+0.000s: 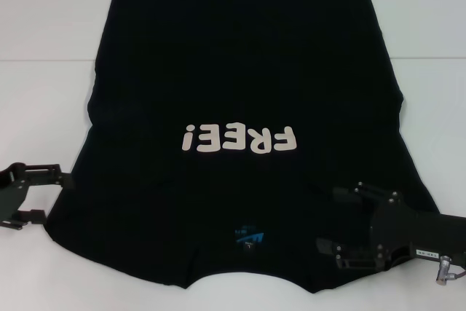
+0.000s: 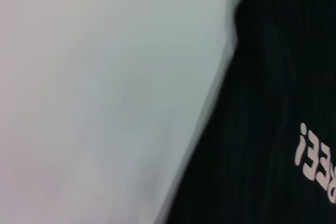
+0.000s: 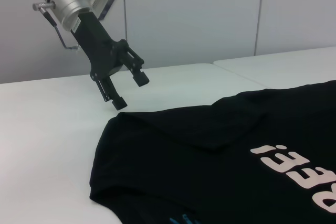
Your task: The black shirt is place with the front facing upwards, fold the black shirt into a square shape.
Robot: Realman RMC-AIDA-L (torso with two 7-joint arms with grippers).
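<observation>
The black shirt [image 1: 240, 71] lies flat on the white table, front up, its white "FREE!" lettering [image 1: 240, 138] upside down to me and its blue neck label [image 1: 247, 238] near the front edge. My left gripper [image 1: 52, 196] is at the shirt's left sleeve edge. In the right wrist view this left gripper [image 3: 130, 92] is open, just above the table beside the sleeve corner, holding nothing. My right gripper [image 1: 329, 220] is over the shirt's right shoulder area, fingers apart. The left wrist view shows only the shirt [image 2: 273, 129] edge, part of the lettering and bare table.
The white table [image 1: 44, 71] extends on both sides of the shirt. A seam between table sections [image 3: 226, 69] runs at the far side in the right wrist view, with a pale wall [image 3: 210, 14] behind.
</observation>
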